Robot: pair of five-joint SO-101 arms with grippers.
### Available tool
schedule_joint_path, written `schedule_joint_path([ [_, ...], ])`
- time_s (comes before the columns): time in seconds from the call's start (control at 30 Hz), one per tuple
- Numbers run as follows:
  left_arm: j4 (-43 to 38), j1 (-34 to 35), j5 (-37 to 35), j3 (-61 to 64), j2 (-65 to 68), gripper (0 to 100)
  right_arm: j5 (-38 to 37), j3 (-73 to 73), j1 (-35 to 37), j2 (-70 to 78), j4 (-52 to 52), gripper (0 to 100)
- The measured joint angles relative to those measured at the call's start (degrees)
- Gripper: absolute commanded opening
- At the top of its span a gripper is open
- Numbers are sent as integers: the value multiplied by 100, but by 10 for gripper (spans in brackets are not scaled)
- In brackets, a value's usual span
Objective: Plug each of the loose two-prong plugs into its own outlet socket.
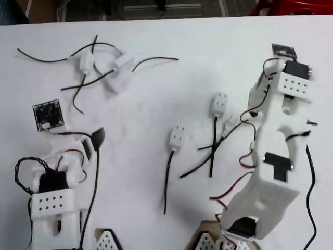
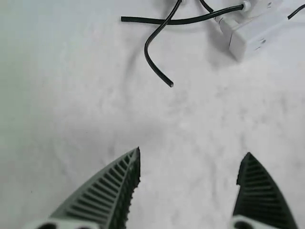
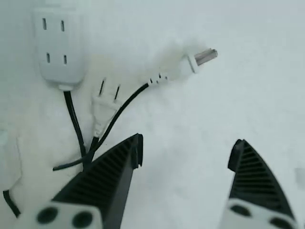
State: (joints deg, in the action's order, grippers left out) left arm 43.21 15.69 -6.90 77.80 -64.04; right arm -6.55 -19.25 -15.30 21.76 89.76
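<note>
- The white table (image 1: pixel 156 36) is seen across the whole high view, with cords and sockets scattered over it.
- The white right arm (image 1: pixel 270 156) is seen along the right edge of the frame. Its right gripper (image 3: pixel 186 143) is released: the black ridged fingers are spread with only bare table between them, just short of the two loose plugs.
- The white left arm (image 1: pixel 52 198) is placed at the lower left. Its left gripper (image 2: pixel 193 157) is likewise spread wide, and nothing is held.
- A tangle of white blocks and black cords (image 1: pixel 104 67) is found at the upper left; whether any plug is seated there cannot be told.
- A white four-slot outlet socket on a black cord (image 1: pixel 219 103) lies right of centre, its slots unfilled. A second white outlet socket (image 1: pixel 178 137) lies at centre and is also judged unfilled.
- A white flat two-prong plug (image 3: pixel 106 102) is laid just beside the first socket, its prongs turned past the socket's right side and not inserted.
- A second white two-prong plug (image 3: pixel 190 64) is laid nearby, its prongs pointed away from that socket.
- The task is judged barely begun here: both plugs are left to be grasped, lined up and pushed in.
</note>
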Motion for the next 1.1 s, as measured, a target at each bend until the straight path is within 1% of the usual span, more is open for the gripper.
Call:
schedule_joint_path([
  [0.07,0,0,0,0,0,320,308,0,0,343,-334,264],
  [0.2,0,0,0,0,0,320,782,0,0,985,-958,180],
  [0.37,0,0,0,0,0,320,897,-9,-44,1415,-1495,173],
  [0.47,0,0,0,0,0,320,897,-123,-114,1653,-1547,172],
  [0.53,0,0,0,0,0,320,905,-308,-185,1820,-1530,153],
  [0.67,0,0,0,0,0,320,844,-862,-360,2224,-1213,94],
  [0.77,0,0,0,0,0,320,484,-1424,-510,2549,-844,91],
  [0.93,0,0,0,0,0,320,9,-2479,-554,2927,-26,91],
  [1.1,0,0,0,0,0,320,-123,-3684,-527,2971,738,91],
])
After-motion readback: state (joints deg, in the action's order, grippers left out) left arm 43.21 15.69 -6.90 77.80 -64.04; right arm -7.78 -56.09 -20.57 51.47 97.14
